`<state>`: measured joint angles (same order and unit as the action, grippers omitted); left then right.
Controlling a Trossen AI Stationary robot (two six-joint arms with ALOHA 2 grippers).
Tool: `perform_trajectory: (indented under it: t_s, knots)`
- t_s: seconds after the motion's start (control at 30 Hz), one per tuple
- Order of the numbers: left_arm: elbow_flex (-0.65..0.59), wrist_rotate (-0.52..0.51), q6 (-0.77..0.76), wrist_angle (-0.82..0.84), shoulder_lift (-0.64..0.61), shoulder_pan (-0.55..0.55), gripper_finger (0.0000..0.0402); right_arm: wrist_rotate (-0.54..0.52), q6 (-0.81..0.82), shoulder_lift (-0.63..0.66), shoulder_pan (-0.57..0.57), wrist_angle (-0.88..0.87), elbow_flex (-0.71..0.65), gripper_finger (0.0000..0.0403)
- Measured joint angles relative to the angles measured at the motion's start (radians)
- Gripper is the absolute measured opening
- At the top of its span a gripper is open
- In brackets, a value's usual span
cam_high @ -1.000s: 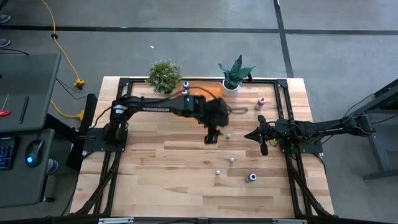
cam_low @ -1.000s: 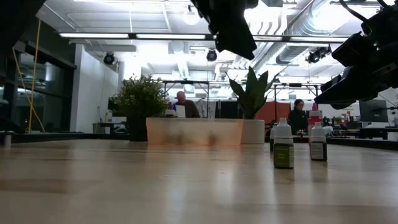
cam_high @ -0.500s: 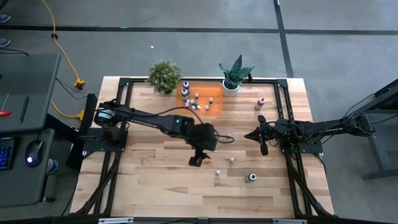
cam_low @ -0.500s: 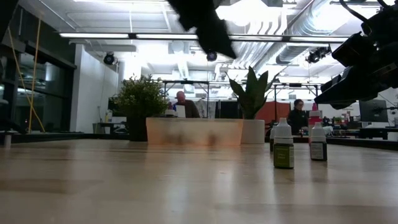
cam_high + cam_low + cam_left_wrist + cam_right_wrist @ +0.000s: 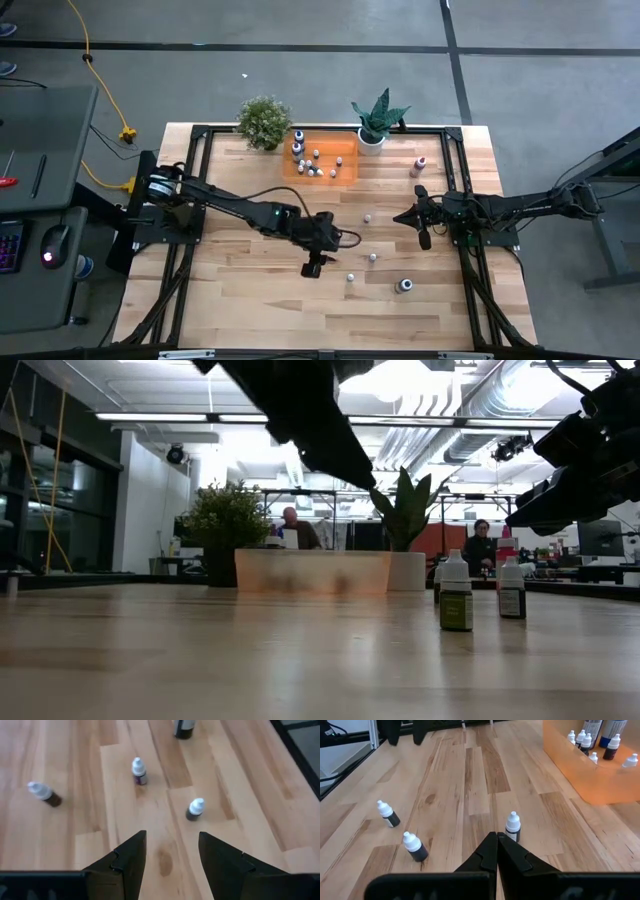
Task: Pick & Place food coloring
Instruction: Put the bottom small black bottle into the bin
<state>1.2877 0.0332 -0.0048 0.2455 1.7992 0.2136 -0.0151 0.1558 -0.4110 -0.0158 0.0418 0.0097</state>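
Note:
Three small white-capped food coloring bottles stand loose on the wooden table [image 5: 240,300]: one [image 5: 350,277] [image 5: 195,809] nearest my left gripper, a second [image 5: 372,257] [image 5: 139,771] and a third [image 5: 367,217] [image 5: 44,794]. A larger dark bottle [image 5: 403,286] stands farther right. My left gripper [image 5: 312,265] [image 5: 171,855] hovers open above the table, slanting down, short of the nearest bottle. My right gripper [image 5: 424,238] [image 5: 496,852] waits shut at the right, touching nothing.
An orange tray [image 5: 345,170] [image 5: 600,785] with several bottles sits at the far edge between two potted plants [image 5: 264,122] [image 5: 378,120]. A pink bottle [image 5: 419,165] stands far right. The black frame [image 5: 200,135] borders the table.
My left gripper has swung from beside the orange tray toward the table's near edge and gone down, staying open. It now hangs just left of the loose bottles. The tray, covered by the arm before, is in full view.

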Motion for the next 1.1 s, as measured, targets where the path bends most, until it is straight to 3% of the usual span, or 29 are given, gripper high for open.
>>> perform_trajectory:
  t_s: [0.5, 0.83, 1.1]
  knots:
    - [-0.325, -0.003, 0.214, -0.647, 0.001, 0.083, 0.0187, 0.0, 0.0, 0.0, 0.0, 0.0, 0.0, 0.0]
    - [-0.302, -0.061, 0.158, -0.703, 0.098, 0.074, 0.0249, 0.0, 0.0, 0.0, 0.0, 0.0, 0.0, 0.0]
    - [-0.301, -0.015, 0.192, -0.708, 0.103, 0.074, 0.0254, 0.0, 0.0, 0.0, 0.0, 0.0, 0.0, 0.0]
